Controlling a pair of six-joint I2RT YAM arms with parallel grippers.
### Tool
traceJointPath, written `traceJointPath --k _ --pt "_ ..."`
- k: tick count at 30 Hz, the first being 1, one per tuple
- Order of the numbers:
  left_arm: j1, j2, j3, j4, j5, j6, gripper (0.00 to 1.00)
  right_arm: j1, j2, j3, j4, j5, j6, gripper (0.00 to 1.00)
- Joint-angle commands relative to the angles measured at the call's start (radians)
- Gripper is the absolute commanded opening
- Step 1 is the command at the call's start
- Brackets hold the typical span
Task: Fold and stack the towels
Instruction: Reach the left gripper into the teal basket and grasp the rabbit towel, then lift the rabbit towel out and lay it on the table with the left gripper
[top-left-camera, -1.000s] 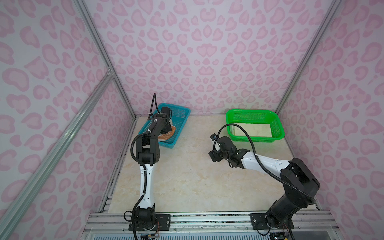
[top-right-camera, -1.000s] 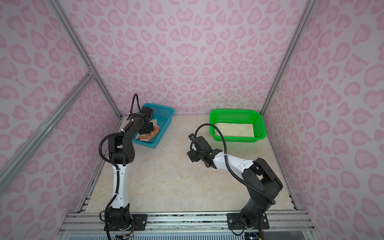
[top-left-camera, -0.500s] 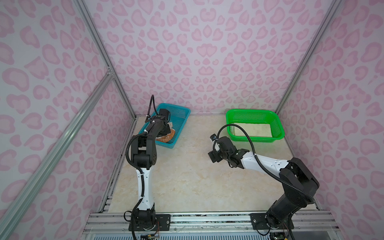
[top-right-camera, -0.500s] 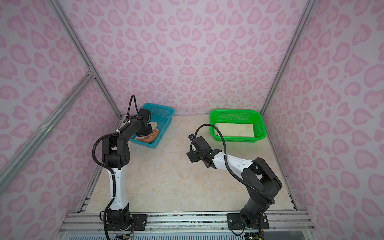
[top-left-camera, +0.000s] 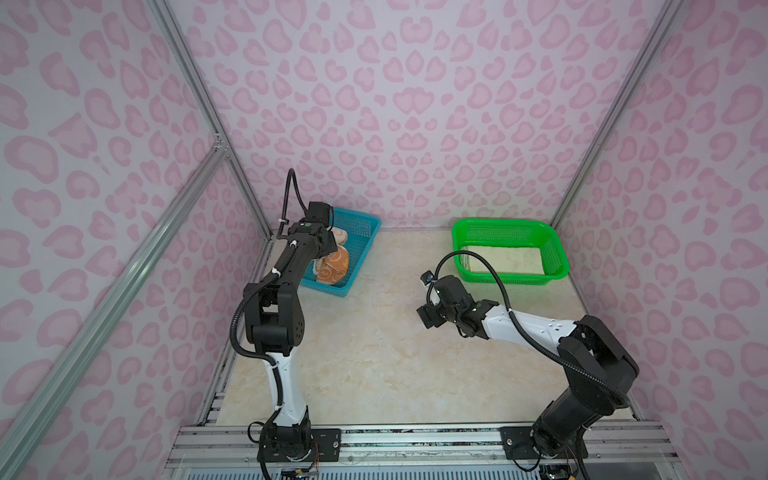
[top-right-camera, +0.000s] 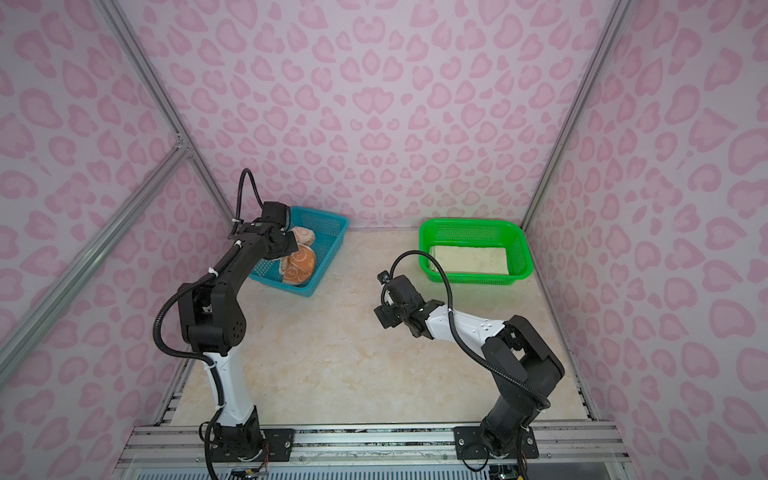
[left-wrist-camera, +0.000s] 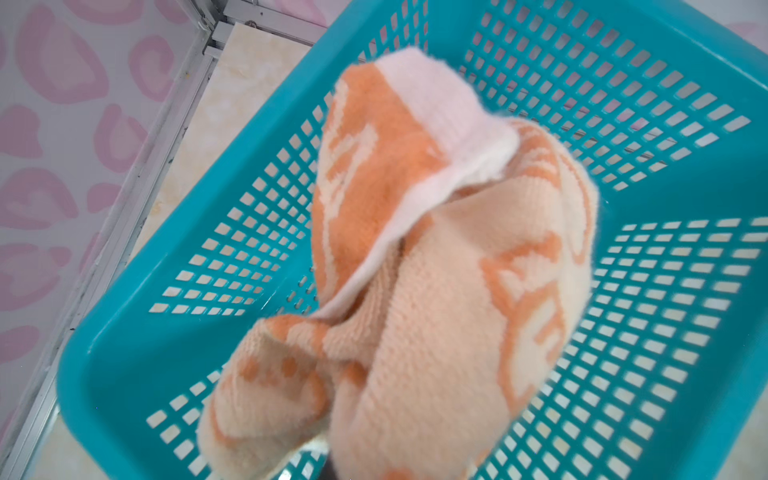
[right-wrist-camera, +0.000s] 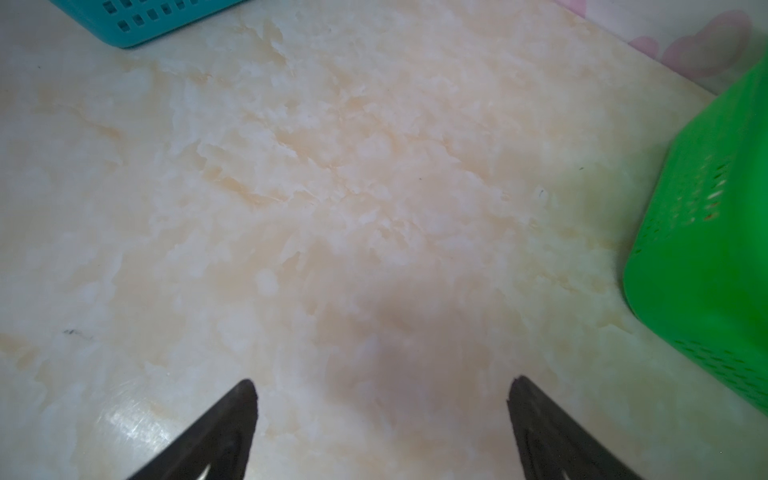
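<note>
Peach-and-orange terry hangs bunched from my left gripper (top-left-camera: 330, 249), which is clamped on the towel (left-wrist-camera: 436, 270) just above the blue basket (left-wrist-camera: 124, 332). Under the cloth I see only bare mesh. My right gripper (right-wrist-camera: 380, 386) hovers with its jaws spread wide over the bare table (top-left-camera: 374, 353), holding nothing. No folded towel or stack shows on the table, so I judge the work barely begun: this cloth has yet to be carried out, spread, folded and set down. Other towels I cannot see. The pale patch inside the green basket (top-left-camera: 511, 279) could be cloth or table showing through; I cannot tell which.
</note>
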Motion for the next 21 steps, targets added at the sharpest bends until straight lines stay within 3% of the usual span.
traceJointPath --k 1,15,21 --pt "-0.002 -0.039 -0.023 0.029 0.022 0.012 0.02 0.001 0.004 -0.003 0.012 -0.003 0.009 0.94" --pt "-0.103 -0.361 -0.208 0.212 0.074 0.083 0.02 -0.017 -0.053 -0.05 0.047 0.154 0.088 0.98" --pt "-0.169 -0.552 -0.37 0.342 0.191 0.124 0.02 -0.087 -0.139 -0.177 0.202 0.082 0.191 0.98"
